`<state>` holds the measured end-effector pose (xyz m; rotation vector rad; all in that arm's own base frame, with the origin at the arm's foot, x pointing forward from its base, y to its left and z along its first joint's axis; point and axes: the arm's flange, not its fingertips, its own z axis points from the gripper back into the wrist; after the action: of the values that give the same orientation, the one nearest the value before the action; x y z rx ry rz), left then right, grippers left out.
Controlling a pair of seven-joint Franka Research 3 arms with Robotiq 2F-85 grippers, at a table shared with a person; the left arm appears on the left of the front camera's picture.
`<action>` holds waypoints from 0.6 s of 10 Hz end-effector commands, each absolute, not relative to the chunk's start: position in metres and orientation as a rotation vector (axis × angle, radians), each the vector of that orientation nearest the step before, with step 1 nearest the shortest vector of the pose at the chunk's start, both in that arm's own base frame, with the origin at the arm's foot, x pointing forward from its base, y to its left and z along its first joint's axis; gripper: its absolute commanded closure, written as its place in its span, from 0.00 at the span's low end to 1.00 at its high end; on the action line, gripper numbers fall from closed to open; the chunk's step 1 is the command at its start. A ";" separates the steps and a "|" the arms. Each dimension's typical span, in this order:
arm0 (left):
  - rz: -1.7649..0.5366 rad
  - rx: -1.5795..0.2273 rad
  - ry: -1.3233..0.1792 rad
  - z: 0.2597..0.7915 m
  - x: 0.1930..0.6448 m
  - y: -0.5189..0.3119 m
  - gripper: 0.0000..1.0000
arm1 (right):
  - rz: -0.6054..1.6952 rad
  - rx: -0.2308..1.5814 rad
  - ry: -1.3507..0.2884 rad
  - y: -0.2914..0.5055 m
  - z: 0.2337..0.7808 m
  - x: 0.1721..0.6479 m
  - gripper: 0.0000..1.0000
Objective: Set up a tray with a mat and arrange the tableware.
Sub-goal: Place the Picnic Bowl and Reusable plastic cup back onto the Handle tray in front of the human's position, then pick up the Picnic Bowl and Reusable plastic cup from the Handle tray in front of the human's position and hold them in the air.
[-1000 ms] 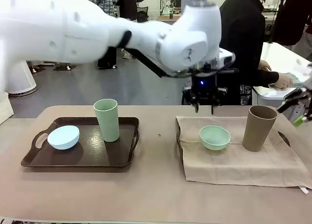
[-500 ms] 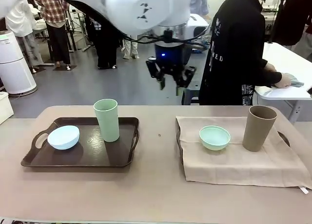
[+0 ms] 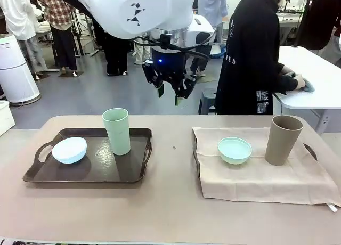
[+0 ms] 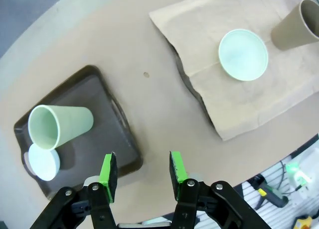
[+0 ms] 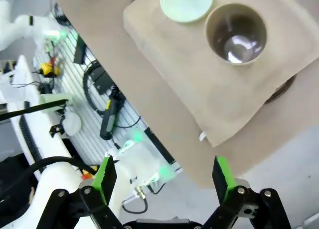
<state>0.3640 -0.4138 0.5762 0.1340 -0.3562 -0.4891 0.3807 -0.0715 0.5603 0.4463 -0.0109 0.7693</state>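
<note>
4 tableware pcs, 2 trays, 1 mat: my stock-take from the remote stn.
- Tray w/ mat, desk (image 3: 170,213) R side: beige mat (image 3: 256,178) draped over second tray (image 3: 195,158). On it: mint green bowl (image 3: 234,150) and brown-tan cup (image 3: 282,140), cup upright, near ea. other, apart.
- Dark tray (image 3: 32,176), desk L side, bare, no mat: pale blue bowl (image 3: 69,149) and light green cup (image 3: 116,131), cup upright, near, not touching.
- Left jaws: high over desk's far edge, between the trays. Left pads (image 4: 107,171) approx half apart, nothing between.
- Right jaws: right pads (image 5: 104,176) spread full wide, empty, looking down on mat corner nr brown-tan cup.
- Status, my est.: mat laid, 2 of 4 pcs on it, looks done. Left to do, I judge: nothing; pale blue bowl + light green cup stay on dark tray.
</note>
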 end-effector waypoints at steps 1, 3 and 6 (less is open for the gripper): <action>-0.490 0.102 -0.348 0.576 0.372 -0.421 0.44 | 0.798 0.447 -0.057 -0.073 0.553 0.382 0.00; -0.490 0.102 -0.348 0.576 0.372 -0.421 0.44 | 0.798 0.447 -0.057 -0.073 0.553 0.382 0.00; -0.490 0.102 -0.348 0.576 0.372 -0.421 0.44 | 0.798 0.447 -0.057 -0.073 0.553 0.382 0.00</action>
<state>0.3738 -0.4240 0.5751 0.1138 -0.3528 -0.4938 0.3838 -0.0744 0.5579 0.4443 -0.0394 0.7887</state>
